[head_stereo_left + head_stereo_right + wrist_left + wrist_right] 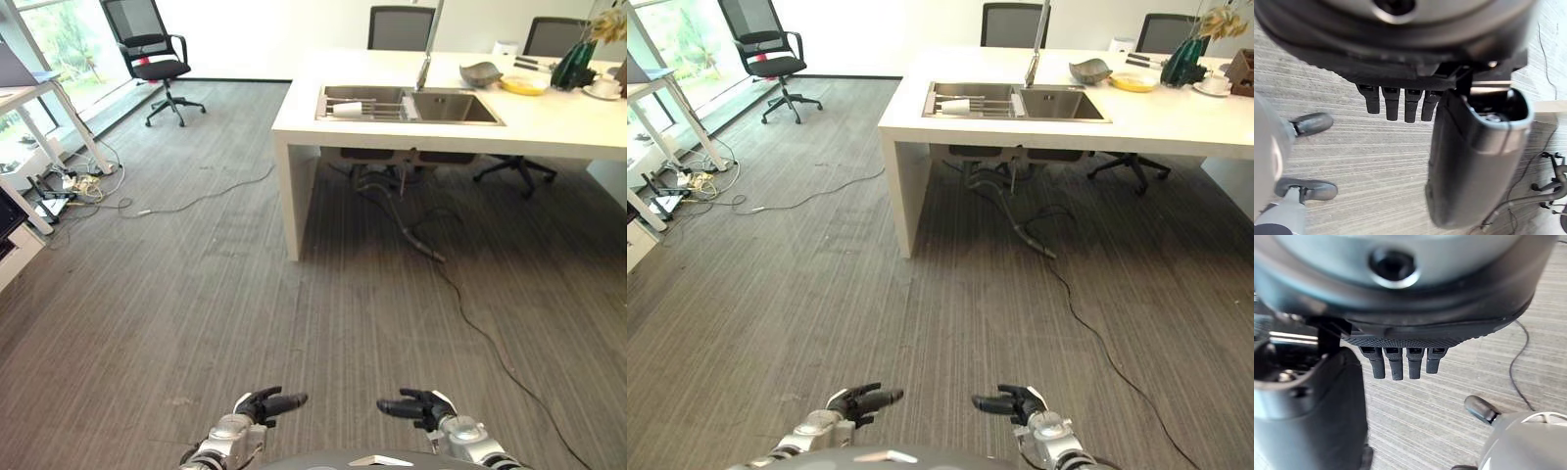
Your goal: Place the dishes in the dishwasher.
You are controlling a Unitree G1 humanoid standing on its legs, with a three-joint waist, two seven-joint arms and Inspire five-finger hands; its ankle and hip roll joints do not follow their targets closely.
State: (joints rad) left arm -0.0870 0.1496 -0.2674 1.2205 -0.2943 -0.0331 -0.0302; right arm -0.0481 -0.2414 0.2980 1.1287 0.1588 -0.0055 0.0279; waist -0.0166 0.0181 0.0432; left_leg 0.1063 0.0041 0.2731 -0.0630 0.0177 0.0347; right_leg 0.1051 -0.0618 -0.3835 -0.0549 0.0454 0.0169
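Grey striped carpet [196, 313] runs from the robot to a white counter [549, 122] at the far right, leaving a wide open stretch of floor between them, crossed by a thin black cord [490, 343] trailing from under the counter. The counter's near left corner [286, 137] juts toward the open floor. Set into its top is a steel sink [451, 106] with a tall faucet [427, 54], and a rack in the left basin holds a white cup [346, 110] lying on its side. Further right on the countertop are a grey bowl [480, 72], a yellow plate [524, 85] and a cup on a saucer [603, 88] (all well apart from the hands). A black office chair [147, 54] stands by the window at far left, with a tangle of cables [83, 184] near a white desk's legs. The left hand [266, 403] and right hand [413, 404] hang low over the carpet, fingers loosely straight, holding nothing.
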